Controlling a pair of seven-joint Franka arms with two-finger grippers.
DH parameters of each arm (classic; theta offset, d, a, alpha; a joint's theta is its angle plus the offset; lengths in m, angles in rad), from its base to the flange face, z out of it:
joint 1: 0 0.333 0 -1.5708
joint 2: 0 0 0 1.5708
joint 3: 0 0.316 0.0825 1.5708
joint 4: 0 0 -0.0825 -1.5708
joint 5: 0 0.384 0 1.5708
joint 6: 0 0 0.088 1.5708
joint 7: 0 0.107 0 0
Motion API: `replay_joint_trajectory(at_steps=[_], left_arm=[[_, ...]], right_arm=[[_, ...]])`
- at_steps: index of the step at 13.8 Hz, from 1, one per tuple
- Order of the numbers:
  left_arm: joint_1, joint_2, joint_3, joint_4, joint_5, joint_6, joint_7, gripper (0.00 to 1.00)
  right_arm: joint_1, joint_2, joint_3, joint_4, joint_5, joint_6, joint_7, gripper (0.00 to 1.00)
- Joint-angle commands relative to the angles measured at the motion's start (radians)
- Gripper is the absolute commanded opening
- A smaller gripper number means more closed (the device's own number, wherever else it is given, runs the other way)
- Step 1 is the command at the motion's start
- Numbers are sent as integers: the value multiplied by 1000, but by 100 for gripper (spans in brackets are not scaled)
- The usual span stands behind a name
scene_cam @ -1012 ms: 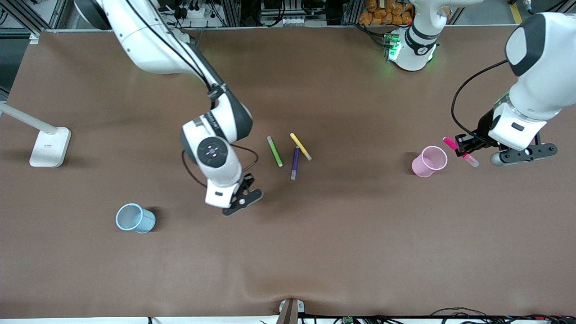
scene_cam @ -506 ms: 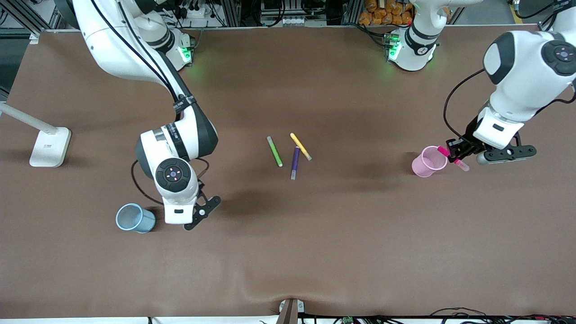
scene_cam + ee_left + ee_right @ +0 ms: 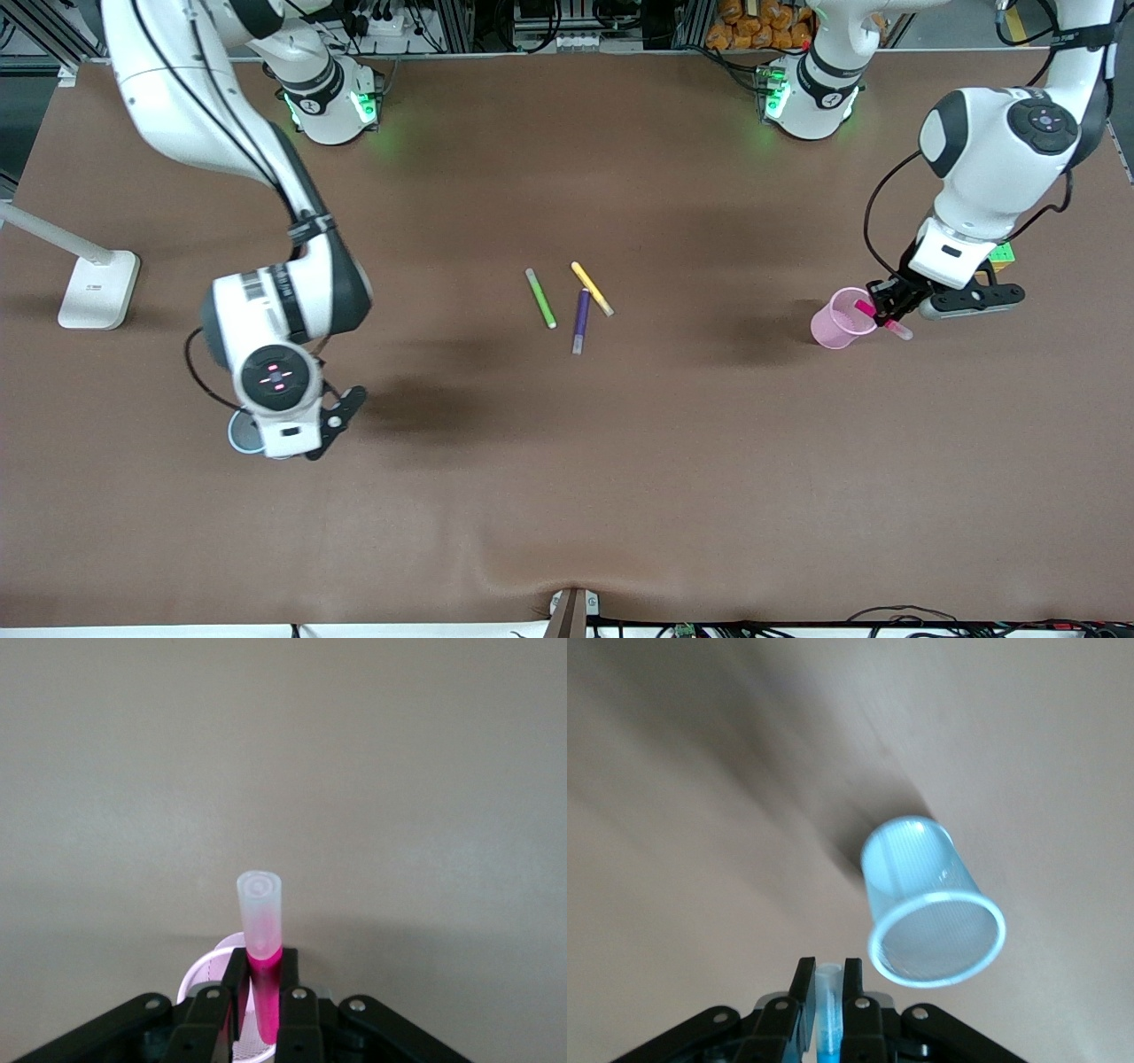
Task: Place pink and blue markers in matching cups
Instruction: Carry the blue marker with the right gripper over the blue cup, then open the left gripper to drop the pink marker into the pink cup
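Note:
My left gripper is shut on the pink marker and holds it tilted, with its pink end over the mouth of the pale pink cup and its pale cap end outside the rim. In the left wrist view the pink marker stands between the jaws, with the pink cup's rim just below. My right gripper is shut on the blue marker, beside the mouth of the pale blue cup. In the front view the right wrist covers most of the blue cup.
A green pen, a yellow pen and a dark purple pen lie together at mid-table. A white lamp base stands at the right arm's end. A small green block sits by the left wrist.
The right arm has carried the blue marker from mid-table to the blue cup. The left gripper has brought the pink marker over the pink cup's rim.

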Motion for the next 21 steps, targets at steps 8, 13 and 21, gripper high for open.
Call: replay_joint_trajectory(at_steps=[8,13,21], left_arm=[[39,-13,-10,-143,20,139,5,0],[49,51,-10,-142,20,221,5,0],[60,111,-8,-123,20,238,19,100]], right_arm=[[-61,60,22,-6,-159,164,-62,0],[-69,73,22,-6,-159,191,-50,0],[-69,84,20,-9,-182,238,-45,29]])
